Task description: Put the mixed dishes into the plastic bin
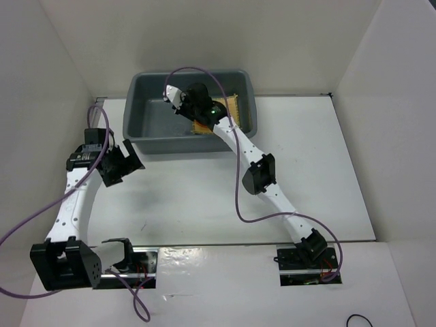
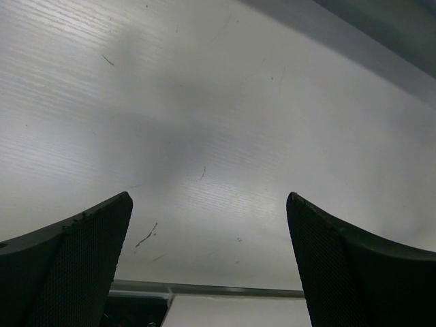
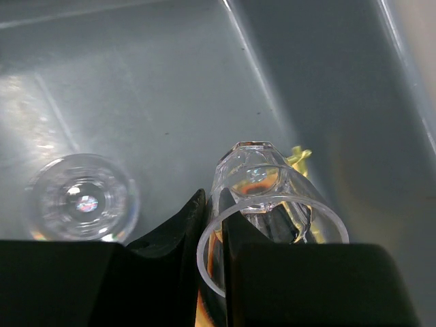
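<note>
The grey plastic bin point(image 1: 139, 133) stands at the back of the table. My right gripper point(image 1: 178, 102) reaches down inside it and is shut on the wall of a clear glass cup point(image 3: 262, 184), one finger inside the rim and one outside point(image 3: 212, 201). The cup is tilted just above the bin floor point(image 3: 170, 82). A second clear glass cup point(image 3: 83, 197) stands upright on the floor to its left. The tan bamboo mat point(image 1: 235, 109) lies in the bin's right half. Something orange and something dark show through the held cup. My left gripper point(image 1: 129, 160) is open and empty point(image 2: 209, 201) over bare table.
The bin's outer wall point(image 2: 381, 27) shows at the top right of the left wrist view. White walls enclose the table on the left, back and right. Purple cables loop over both arms.
</note>
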